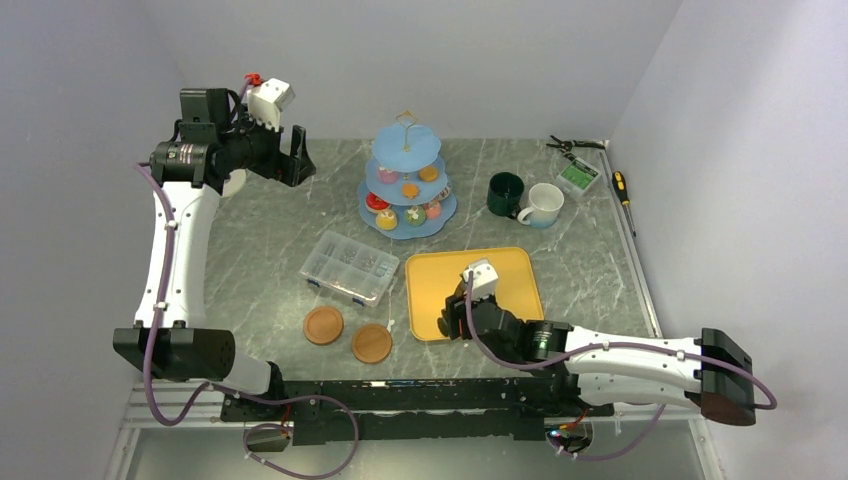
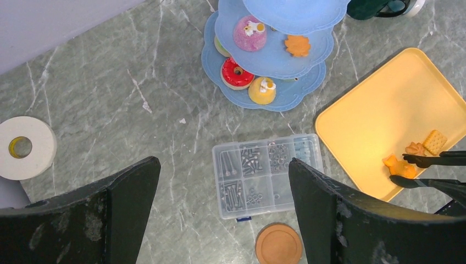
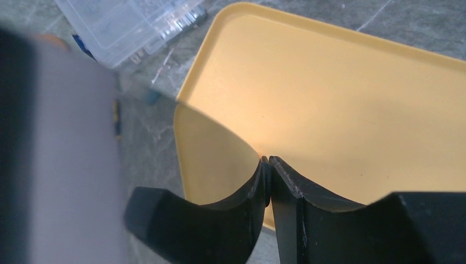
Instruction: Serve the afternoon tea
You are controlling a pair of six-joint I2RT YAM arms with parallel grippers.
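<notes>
We recorded the left gripper [image 2: 224, 164] high at the far left, its fingers spread wide and empty. The right gripper [image 3: 267, 164] hung low over the near-left part of the yellow tray [image 1: 500, 270]; whether its fingertips pinched anything we could not tell. The light-blue stand [image 1: 420, 143] stood behind the tray, bearing a pink cake [image 2: 250, 34], a red doughnut [image 2: 237, 73] and a yellow cake [image 2: 262, 91]. On the tray lay a square cracker [image 2: 434, 141] and an orange biscuit [image 2: 398, 166], with the tips of the right gripper's fingers [image 2: 434, 159] on either side of the biscuit. The dark-green mug [image 1: 505, 193] and the white mug [image 1: 545, 205] stood just beside each other, right of the stand.
</notes>
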